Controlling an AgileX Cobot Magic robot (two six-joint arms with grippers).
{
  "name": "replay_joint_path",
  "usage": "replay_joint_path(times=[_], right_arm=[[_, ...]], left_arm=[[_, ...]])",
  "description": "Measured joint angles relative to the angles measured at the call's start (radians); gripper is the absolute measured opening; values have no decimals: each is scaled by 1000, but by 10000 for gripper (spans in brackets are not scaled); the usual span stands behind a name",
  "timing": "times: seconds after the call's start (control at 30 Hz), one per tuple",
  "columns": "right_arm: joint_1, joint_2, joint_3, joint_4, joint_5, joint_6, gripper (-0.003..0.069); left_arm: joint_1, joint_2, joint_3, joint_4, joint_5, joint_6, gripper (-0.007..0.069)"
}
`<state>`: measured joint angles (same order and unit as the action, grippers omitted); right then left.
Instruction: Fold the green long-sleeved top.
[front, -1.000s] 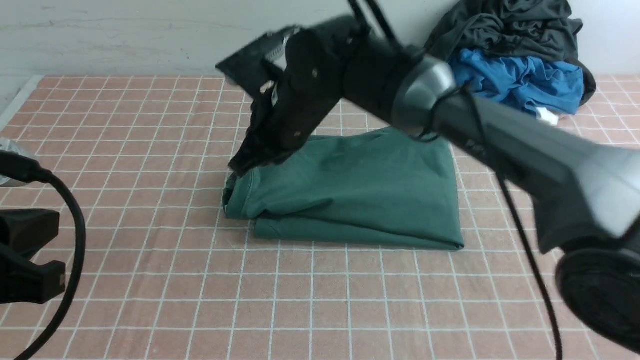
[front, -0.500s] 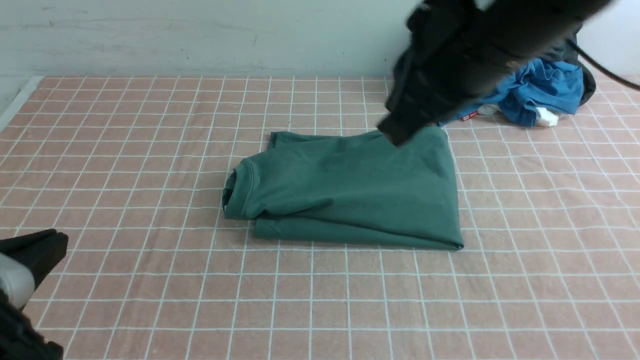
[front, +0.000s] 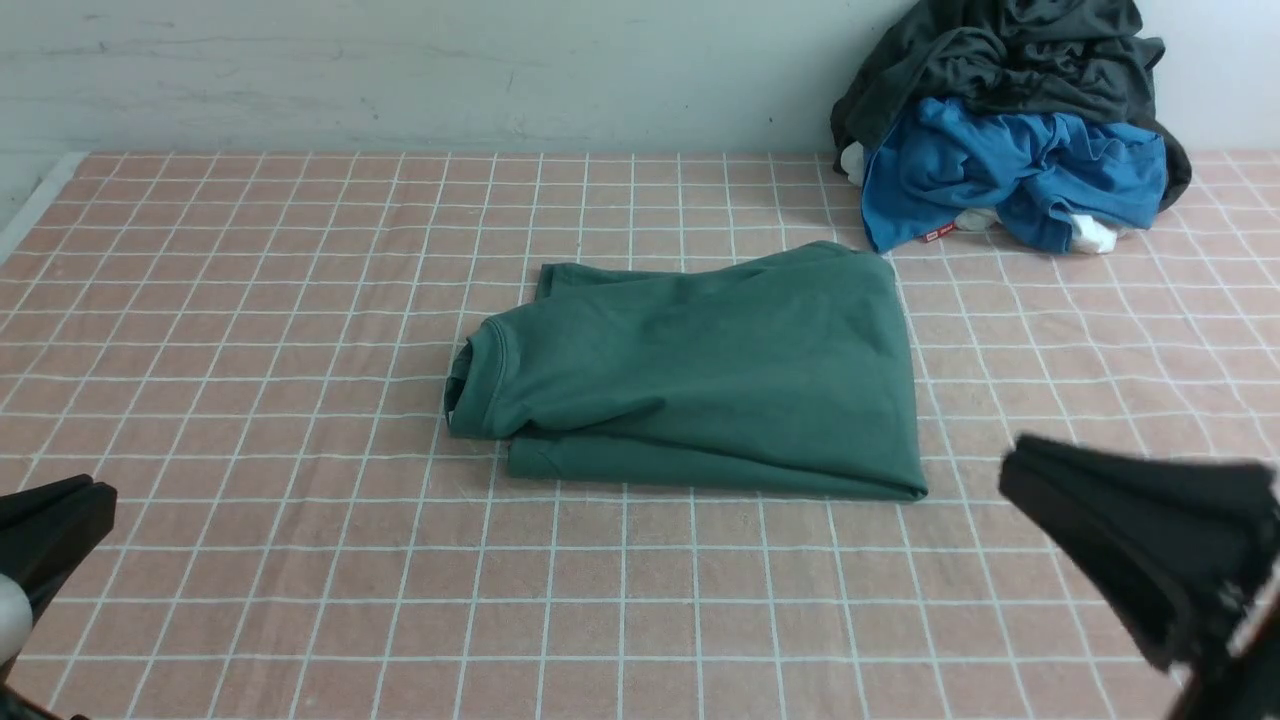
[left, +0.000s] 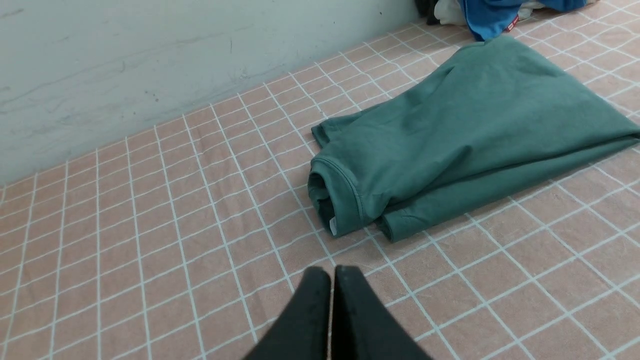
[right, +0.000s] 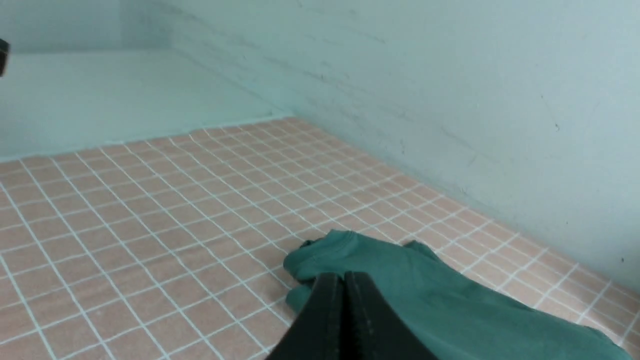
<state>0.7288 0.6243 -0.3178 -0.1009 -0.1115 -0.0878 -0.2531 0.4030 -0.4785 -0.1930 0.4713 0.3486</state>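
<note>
Green long-sleeved top (front: 700, 370) is lying folded into a rough rectangle near the middle of the table (front: 250, 300), on the pink checked cloth. Collar end points to my left, with the neck opening rolled at that edge; a lower layer sticks out a bit along the near edge. In the left wrist view I see a small white label just inside the collar. No logo visible from any angle.

Left tool (left: 331, 280): fingers pressed together, nothing between them, sitting at the near left of the table, well apart from the top. Collar end is ahead of it in the wrist view.

Right tool (right: 344, 282): fingers also together, empty. It's at the near right in the front view, blurred, just off the top's near right corner and not touching it.

Back right corner against the wall: heap of clothes, a bright blue garment (front: 1010, 175) with a dark grey-black garment (front: 1010, 50) draped over it. The blue one's edge sits near the top's far right corner.
</note>
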Motion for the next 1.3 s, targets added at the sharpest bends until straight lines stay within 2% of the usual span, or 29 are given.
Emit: replay_joint_path(times=[0.13, 0.3, 0.43, 0.6, 0.67, 0.83, 0.93, 0.97, 1.0, 1.1, 1.3], right_arm=[[0, -127, 189, 0, -95, 0, -14], [0, -205, 335, 5, -74, 0, -14], [-1, -226, 344, 94, 144, 2, -14], [-32, -326, 345, 184, 324, 35, -14], [-74, -377, 345, 189, 360, 60, -14], [-334, -601, 344, 133, 454, 174, -14], [-506, -633, 344, 80, 455, 219, -14], [-525, -634, 344, 77, 456, 225, -14], [-587, -634, 344, 56, 459, 239, -14], [-645, -634, 344, 49, 461, 250, -14], [-652, -634, 343, 47, 461, 241, -14]], left_arm=[[0, 0, 0, 0, 0, 0, -7], [0, 0, 0, 0, 0, 0, -7], [0, 0, 0, -1, 0, 0, -7], [0, -1, 0, -1, 10, 0, -7], [0, -1, 0, -1, 18, 0, -7], [0, -1, 0, -1, 26, 0, -7], [0, -2, 0, -1, 28, 0, -7], [0, -2, 0, -1, 28, 0, -7], [0, -2, 0, 0, 29, 0, -7], [0, -2, 0, 0, 31, 0, -7], [0, -2, 0, 0, 31, 0, -7]])
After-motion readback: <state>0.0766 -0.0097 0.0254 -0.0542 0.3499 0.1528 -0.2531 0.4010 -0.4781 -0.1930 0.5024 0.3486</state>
